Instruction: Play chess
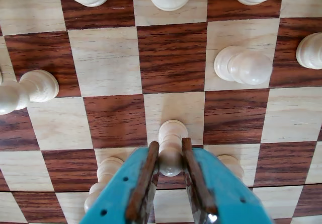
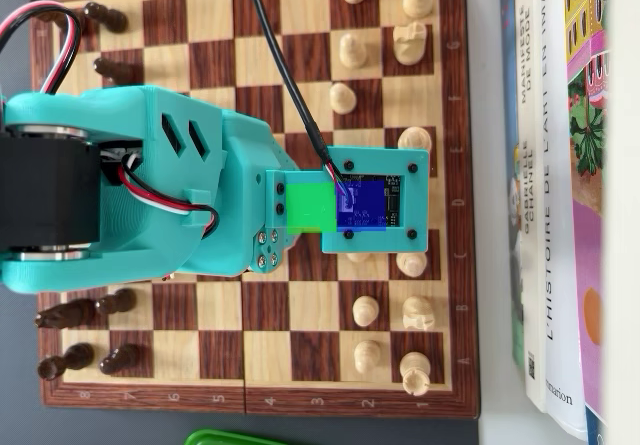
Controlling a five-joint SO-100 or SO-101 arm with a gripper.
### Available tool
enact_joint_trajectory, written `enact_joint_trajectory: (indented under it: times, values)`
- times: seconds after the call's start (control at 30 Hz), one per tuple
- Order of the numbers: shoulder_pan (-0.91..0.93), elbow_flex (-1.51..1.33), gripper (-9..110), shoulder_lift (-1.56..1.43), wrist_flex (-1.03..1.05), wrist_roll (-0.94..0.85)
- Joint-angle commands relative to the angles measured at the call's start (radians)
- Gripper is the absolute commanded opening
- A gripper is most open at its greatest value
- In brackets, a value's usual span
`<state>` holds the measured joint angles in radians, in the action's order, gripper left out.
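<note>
Gripper (image 1: 171, 156) seemingly around turned pale pawn (image 1: 171, 148)

Chessboard (image 1: 171, 58): wood, visible grain, dark reddish-brown and pale squares, satin sheen. White pawn (image 1: 171, 148) between jaws: pale wood or plastic, cannot tell; smooth, slightly glossy. Other light pieces (image 1: 244, 65): same smooth cream finish. Dark pieces (image 2: 80, 310): brown, glossy. Jaws: teal matt plastic, inner faces lined with rough brown strips. Arm (image 2: 170, 195): teal plastic, matt, fine print texture. Books (image 2: 550, 165): paper covers, smooth. Worktop (image 2: 20, 405): grey, matt.
</note>
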<state>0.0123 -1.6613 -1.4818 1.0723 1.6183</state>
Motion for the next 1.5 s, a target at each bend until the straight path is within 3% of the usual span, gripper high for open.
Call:
enact_joint_trajectory:
  times: [0.0, 1.23, 1.47]
  values:
    - [0.006, 0.017, 7, -0.009, -0.012, 0.006]
    - [-0.003, 0.034, 11, -0.1, -0.011, 0.005]
    - [-0.003, 0.023, 11, -0.239, -0.008, 0.0]
